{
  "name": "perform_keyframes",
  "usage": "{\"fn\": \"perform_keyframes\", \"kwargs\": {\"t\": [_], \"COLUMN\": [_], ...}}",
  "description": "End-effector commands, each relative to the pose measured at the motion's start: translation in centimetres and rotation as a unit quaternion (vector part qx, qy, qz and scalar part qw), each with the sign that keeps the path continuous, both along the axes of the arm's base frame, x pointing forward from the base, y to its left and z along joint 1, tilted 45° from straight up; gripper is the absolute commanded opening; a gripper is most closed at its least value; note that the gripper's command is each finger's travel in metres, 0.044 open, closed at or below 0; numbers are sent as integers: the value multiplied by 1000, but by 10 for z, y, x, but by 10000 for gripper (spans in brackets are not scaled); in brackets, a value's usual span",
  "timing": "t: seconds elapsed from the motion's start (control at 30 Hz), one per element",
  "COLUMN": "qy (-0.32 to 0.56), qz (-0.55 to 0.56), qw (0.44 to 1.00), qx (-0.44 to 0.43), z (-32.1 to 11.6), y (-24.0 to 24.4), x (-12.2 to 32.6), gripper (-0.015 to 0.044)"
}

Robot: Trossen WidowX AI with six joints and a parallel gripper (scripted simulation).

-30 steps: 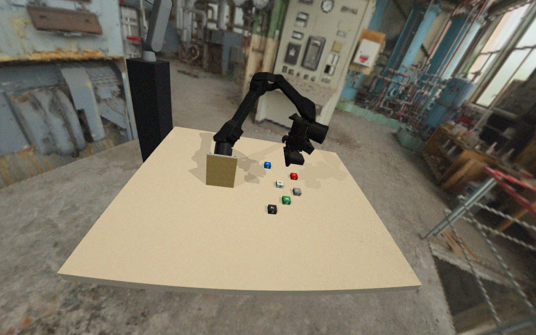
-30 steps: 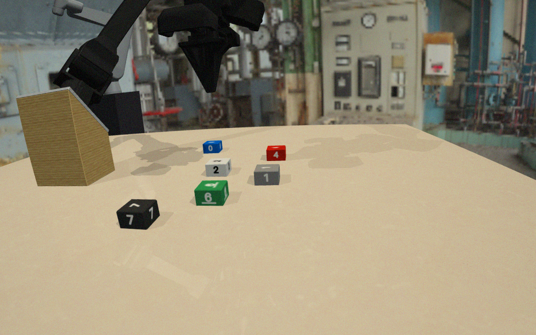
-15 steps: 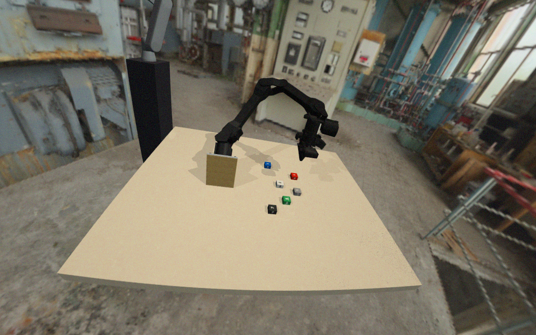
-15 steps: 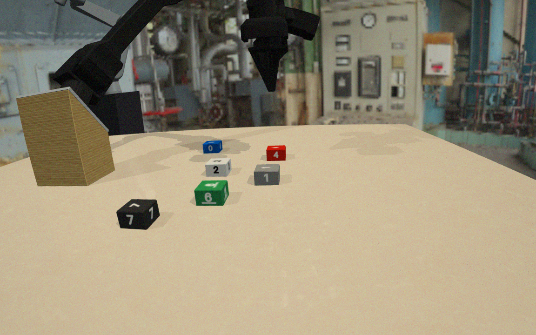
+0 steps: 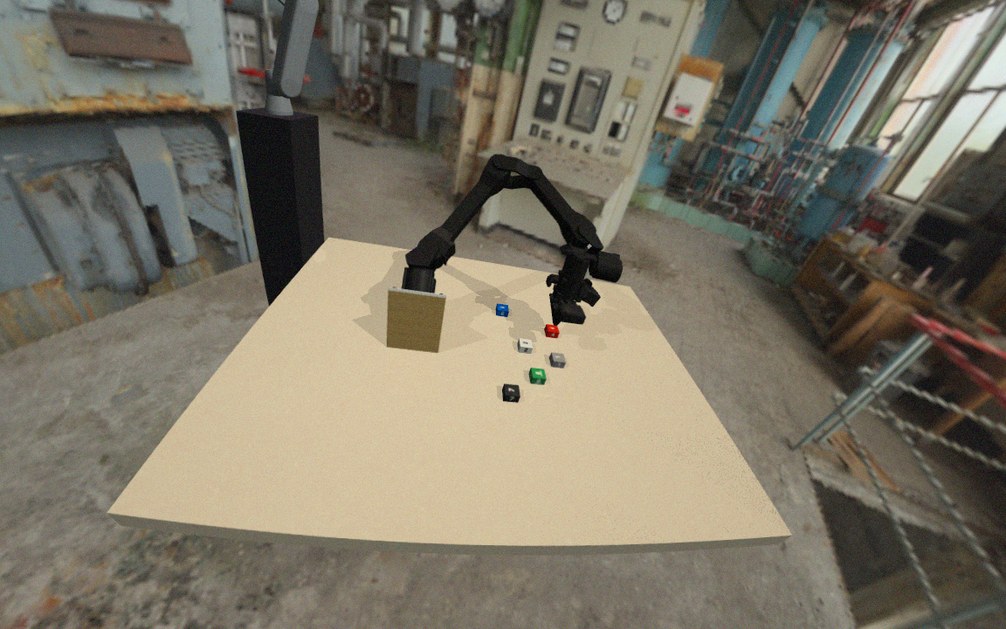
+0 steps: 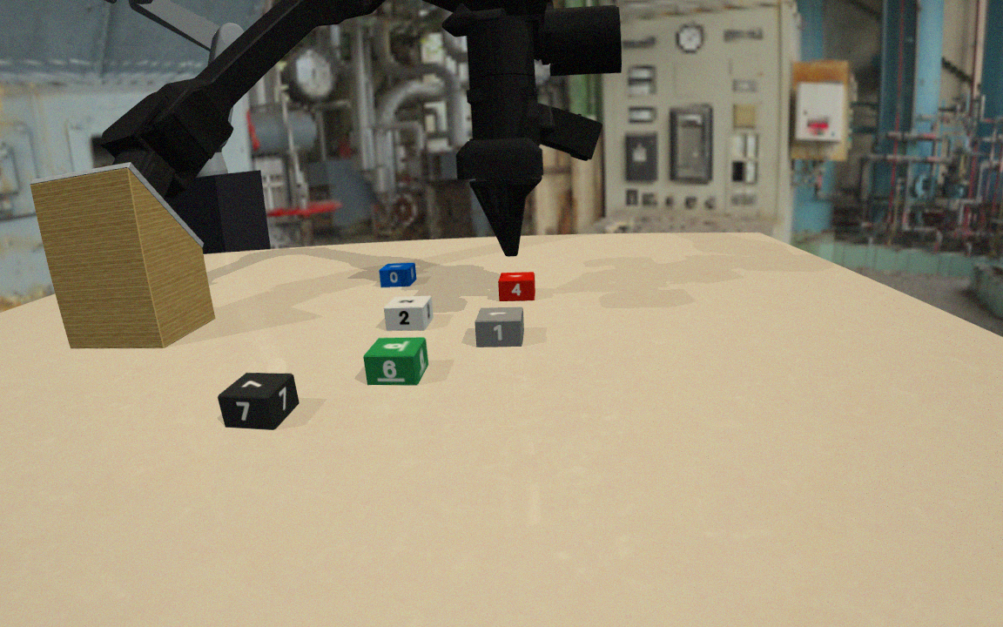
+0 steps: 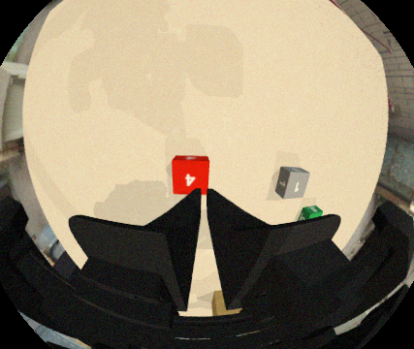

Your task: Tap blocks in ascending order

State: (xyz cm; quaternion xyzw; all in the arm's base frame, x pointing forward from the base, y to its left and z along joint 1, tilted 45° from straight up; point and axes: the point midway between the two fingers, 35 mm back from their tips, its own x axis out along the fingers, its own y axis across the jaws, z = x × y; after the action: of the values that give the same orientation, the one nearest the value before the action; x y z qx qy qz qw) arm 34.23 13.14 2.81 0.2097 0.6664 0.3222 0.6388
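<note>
small red block (image 5: 552, 331) (image 6: 516, 286) (image 7: 190, 175) with white 4

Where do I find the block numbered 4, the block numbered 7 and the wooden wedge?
Block 4 (image 5: 552, 331) (image 6: 516, 286) (image 7: 190, 175): all views, red sides.
Block 7 (image 5: 510, 393) (image 6: 257, 401): top and exterior, black body.
Wooden wedge (image 5: 415, 321) (image 6: 96, 265): top and exterior, grained face.

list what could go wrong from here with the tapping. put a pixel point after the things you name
The shut gripper (image 5: 556, 321) (image 6: 511, 254) (image 7: 203, 194) hangs just above the red block 4 (image 5: 552, 331) (image 6: 516, 286) (image 7: 190, 175); pressing too low might shove it.

In the wrist view its tips line up near one edge of that block, so the tap could land off-centre and tip or nudge it.

Heading next to the gray block 1 (image 5: 557, 360) (image 6: 499, 327) (image 7: 292, 182), the nearest neighbour, would break ascending order.
</note>
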Motion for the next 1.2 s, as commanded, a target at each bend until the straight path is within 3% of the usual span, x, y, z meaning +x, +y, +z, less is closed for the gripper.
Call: {"fn": "perform_keyframes", "kwargs": {"t": [0.0,0.57,0.87,1.03,1.17], "qy": [5,5,5,5,5], "qz": [0,0,0,0,0], "qw": [1000,1000,1000,1000,1000], "qx": [3,3,2,0,1], "z": [-6,-18,5,52,60], "y": [6,19,-4,-52,-59], "x": [-3,-5,-1,7,6], "gripper": [20,20,20,20,20]}}
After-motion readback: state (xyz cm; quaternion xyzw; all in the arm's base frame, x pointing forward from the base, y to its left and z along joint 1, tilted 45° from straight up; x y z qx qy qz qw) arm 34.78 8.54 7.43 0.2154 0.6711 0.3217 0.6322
